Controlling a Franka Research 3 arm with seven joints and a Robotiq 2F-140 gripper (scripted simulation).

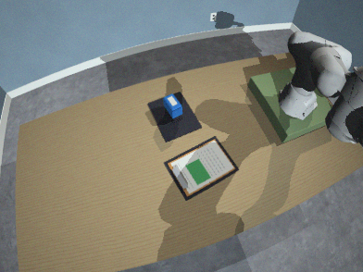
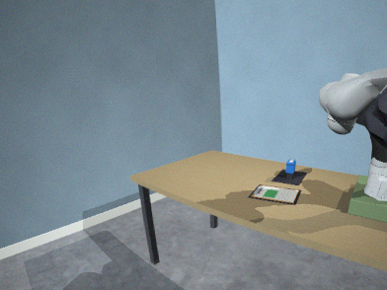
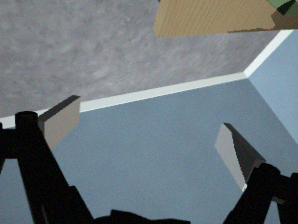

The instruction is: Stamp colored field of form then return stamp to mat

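Observation:
The blue stamp (image 1: 172, 105) with a white top stands upright at the middle of the dark mat (image 1: 174, 116); it also shows in the exterior view (image 2: 290, 166). The form (image 1: 201, 167) lies in front of the mat in a dark frame, with its green field (image 1: 198, 171) bare of any mark. The form also shows in the exterior view (image 2: 274, 193). My gripper (image 3: 150, 122) is open and empty in the wrist view, high up and far from the stamp, facing the wall and floor. The fingers are not seen in the top and exterior views; only arm links (image 1: 319, 79) show.
The arm stands on a green base block (image 1: 287, 103) at the table's right end. The wrist view shows a corner of the wooden table (image 3: 220, 17) at the top. The arm casts broad shadows over the table around the form.

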